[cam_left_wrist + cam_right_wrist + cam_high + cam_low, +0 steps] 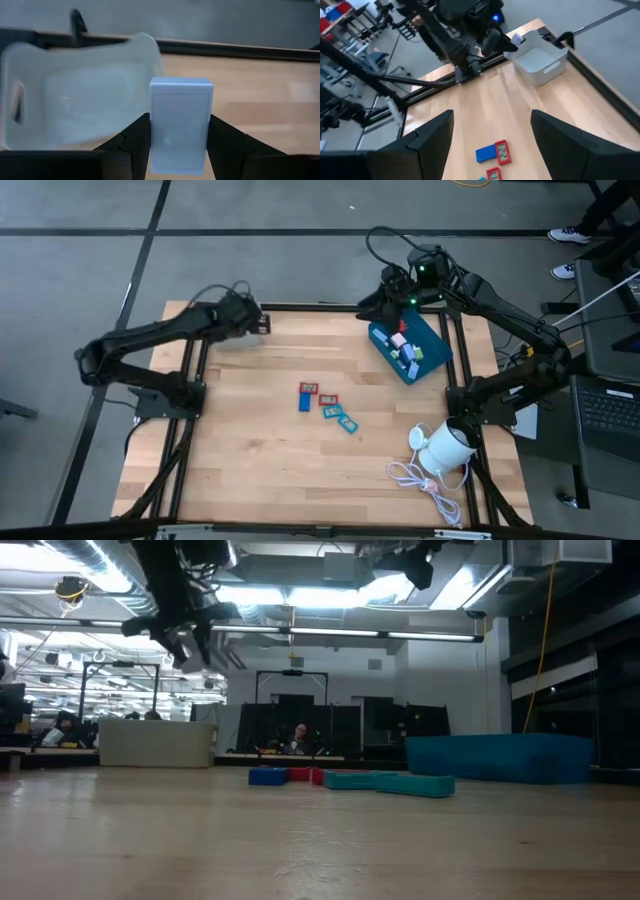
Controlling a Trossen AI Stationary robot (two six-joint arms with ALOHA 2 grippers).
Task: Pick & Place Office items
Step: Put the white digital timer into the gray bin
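The left gripper (pixel 179 145) is hovering over the far left corner of the table, at about eleven o'clock from the table's middle. Its two dark, wedge-shaped fingers (pixel 135 142) are pinching a light blue block (pixel 181 122), a smooth, matte rectangular piece with squared edges, standing upright between them. Just beyond it is sitting a pale grey tray (pixel 80 100), a glossy plastic tub with rounded corners and a slot handle in one wall.

The right gripper (pixel 487 145) is hanging above the far right part of the table, at about one o'clock, over the blue tray (pixel 408 350). Its broad dark fingers (pixel 432 137) are spread wide, nothing between them. That tray is a rectangular bin lying askew, and small pink, white and blue pieces are resting inside it.

On the bare wooden table (pixel 250 430), a planked top with pale, fine grain, the remaining office items are lying near the centre: a dark blue block (pixel 304 402) touching a flat red piece (pixel 309 388) with a light face, a second red piece (pixel 328 398) beside them, and two teal pieces (pixel 341 419) trailing off toward four o'clock.

At about four o'clock, near the edge, a white round object (pixel 446 446) is sitting with its white cable (pixel 415 477) looping loosely in front of it.
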